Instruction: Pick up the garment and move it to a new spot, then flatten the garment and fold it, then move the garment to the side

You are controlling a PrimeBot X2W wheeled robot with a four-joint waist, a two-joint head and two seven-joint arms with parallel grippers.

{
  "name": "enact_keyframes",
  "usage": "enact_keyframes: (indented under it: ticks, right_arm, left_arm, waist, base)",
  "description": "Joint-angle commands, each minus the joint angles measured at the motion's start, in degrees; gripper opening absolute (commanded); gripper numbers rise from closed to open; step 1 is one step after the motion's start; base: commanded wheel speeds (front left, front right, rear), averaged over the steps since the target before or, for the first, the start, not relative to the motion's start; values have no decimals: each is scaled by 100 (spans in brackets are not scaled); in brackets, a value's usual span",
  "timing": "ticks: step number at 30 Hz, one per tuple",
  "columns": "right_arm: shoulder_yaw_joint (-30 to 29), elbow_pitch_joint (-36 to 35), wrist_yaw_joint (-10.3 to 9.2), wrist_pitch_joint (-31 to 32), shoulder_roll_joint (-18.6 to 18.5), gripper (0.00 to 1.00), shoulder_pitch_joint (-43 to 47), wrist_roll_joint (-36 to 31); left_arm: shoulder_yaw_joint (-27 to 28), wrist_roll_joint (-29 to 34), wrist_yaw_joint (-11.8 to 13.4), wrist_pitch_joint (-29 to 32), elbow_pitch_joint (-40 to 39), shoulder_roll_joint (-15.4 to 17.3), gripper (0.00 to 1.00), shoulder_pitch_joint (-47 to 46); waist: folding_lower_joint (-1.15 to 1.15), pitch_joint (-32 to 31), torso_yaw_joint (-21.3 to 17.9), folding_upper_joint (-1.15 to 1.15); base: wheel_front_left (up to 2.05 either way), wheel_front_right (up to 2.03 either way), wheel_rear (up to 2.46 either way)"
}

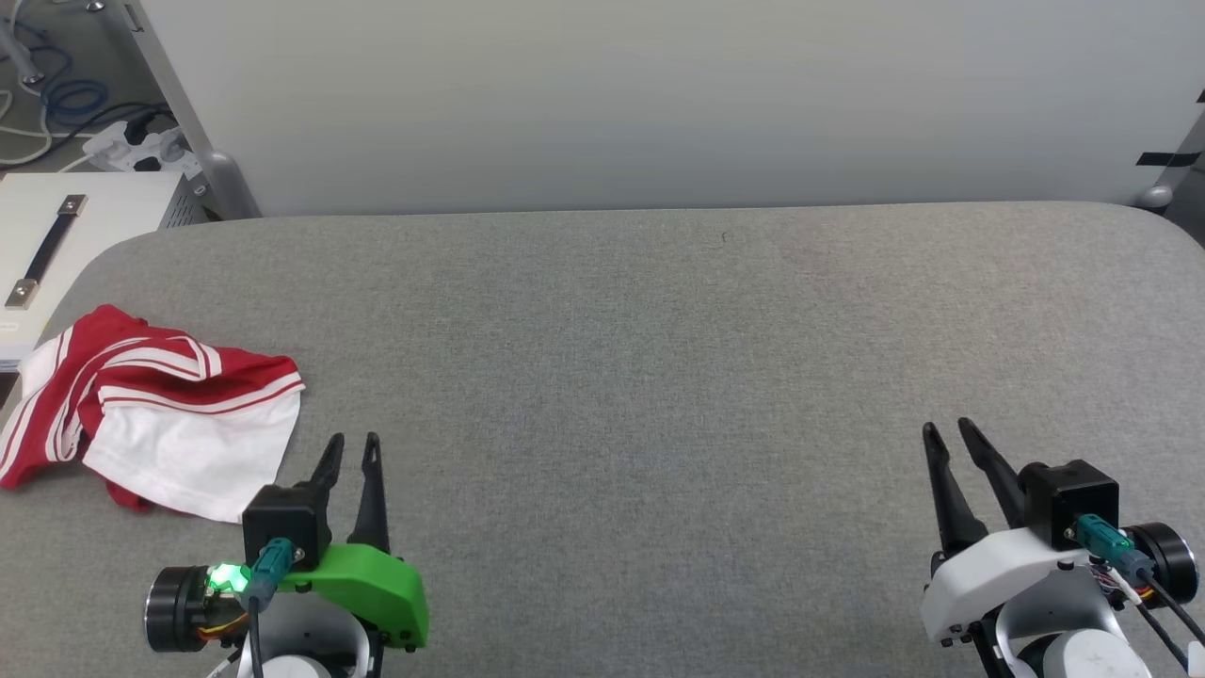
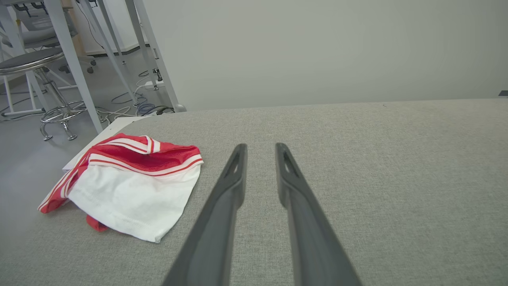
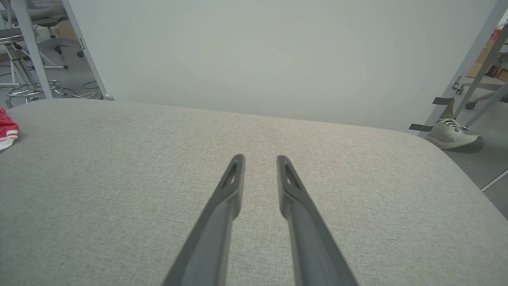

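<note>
Two hands low at the near edge of the bench (image 1: 659, 377), one crumpled garment (image 1: 160, 414) at its left end.

Nearest, the left hand (image 1: 353, 438) and right hand (image 1: 946, 427) sat well apart, each with its two dark fingers slightly spread and gripping nothing. The single red-and-white garment lay bunched just beyond and left of the left hand, not touching it; its longer run went roughly left to right, with the white sleeve toward the near side and the striped trim toward the far side. Past the bench's left edge stood one white case (image 1: 56, 245) and a power strip (image 1: 132, 146) with cables, and one pale wall panel (image 1: 659, 94) stood behind. One shoe (image 3: 452, 133) showed off the far right corner.
</note>
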Motion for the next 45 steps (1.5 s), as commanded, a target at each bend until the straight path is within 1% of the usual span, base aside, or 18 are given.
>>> enact_keyframes:
  ticks: [1, 25, 45]
  right_arm:
    - [2, 3, 0, -9, 0, 100, 1, 14]
    - [-14, 116, -1, -289, 2, 100, -5, 392]
    - [5, -36, -2, -545, 4, 100, 13, 728]
  left_arm:
    - [-1, -11, 1, -9, 7, 0, 100, 0]
    - [-13, -332, -55, -293, 192, -7, 100, 2]
    - [-10, -606, -221, -553, 129, -12, 100, 30]
  waist:
    - [0, 1, 0, 0]
    - [0, 16, -4, 0]
    - [0, 37, -5, 0]
  base:
    - [0, 0, 0]
    - [0, 0, 0]
    - [0, 0, 0]
